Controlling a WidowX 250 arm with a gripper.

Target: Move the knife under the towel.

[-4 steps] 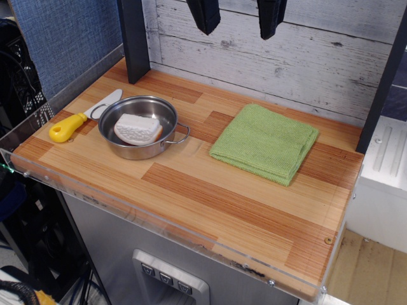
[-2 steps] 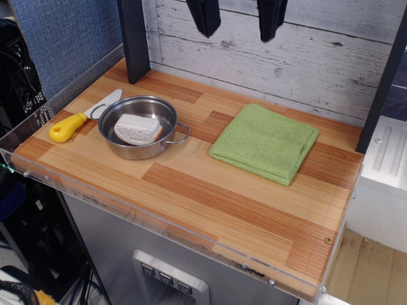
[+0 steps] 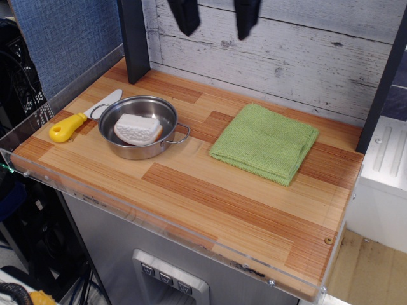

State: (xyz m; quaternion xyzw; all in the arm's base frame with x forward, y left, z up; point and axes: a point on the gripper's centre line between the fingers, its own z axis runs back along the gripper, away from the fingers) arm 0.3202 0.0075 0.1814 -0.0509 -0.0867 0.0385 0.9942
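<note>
At the far left of the tabletop [image 3: 210,203] lies the knife [image 3: 81,116], well apart from the towel. Its yellow handle [image 3: 67,128] points toward the near-left corner and its pale blade [image 3: 108,100] angles up and to the right, the long axis running diagonally and touching or nearly touching the rim of the steel pan [image 3: 143,127], just to its right. The pan holds a white wedge-shaped block [image 3: 137,129]. Right of the pan, the green towel [image 3: 266,143] lies flat and folded. Above, at the top edge, the fingers [image 3: 184,16] hang spread apart with nothing between them, high over the back of the tabletop. The knife lies down and to the left of them, so the coming reach likely has to go leftward, toward the front, and descend, aligning across the handle.
</note>
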